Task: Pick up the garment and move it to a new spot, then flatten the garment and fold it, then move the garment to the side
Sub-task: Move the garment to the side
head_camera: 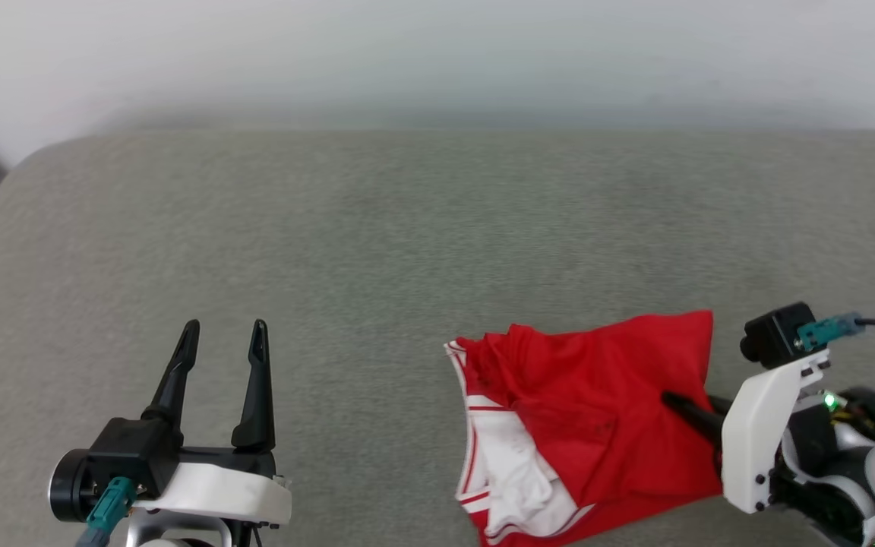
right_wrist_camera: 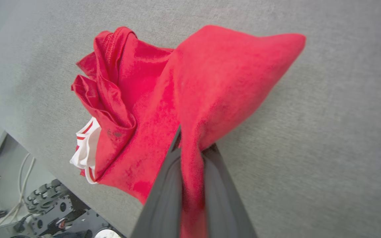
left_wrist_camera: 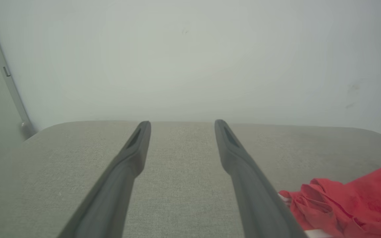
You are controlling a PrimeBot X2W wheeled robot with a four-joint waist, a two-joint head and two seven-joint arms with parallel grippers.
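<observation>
The garment (head_camera: 597,410) lies bunched at the near right of the padded surface (head_camera: 407,228). It is mostly red cloth in loose folds, with a white sleeve and red-striped trim showing at its near left edge. The right gripper (head_camera: 673,401) comes in from the garment's right side. In the right wrist view its two dark fingers (right_wrist_camera: 164,198) are pinched nearly together on a ridge of red cloth (right_wrist_camera: 177,99), which runs up between them and is drawn into a raised peak above the fingertips. The rest of the shirt rests on the surface. The left gripper (head_camera: 225,327) hovers well apart from the garment at the near left. Its fingers are spread wide with nothing between them and point away over bare fabric. In the left wrist view the same spread fingers (left_wrist_camera: 127,165) frame the surface, and the garment (left_wrist_camera: 352,205) shows at the lower right. The surface is a grey-green woven fabric with rounded far corners, set against a pale plain wall (head_camera: 437,61). A thin grey strip (left_wrist_camera: 8,86) runs up the wall at the left. Below the surface's near edge the right wrist view shows dark machine parts and white cables (right_wrist_camera: 21,178).
</observation>
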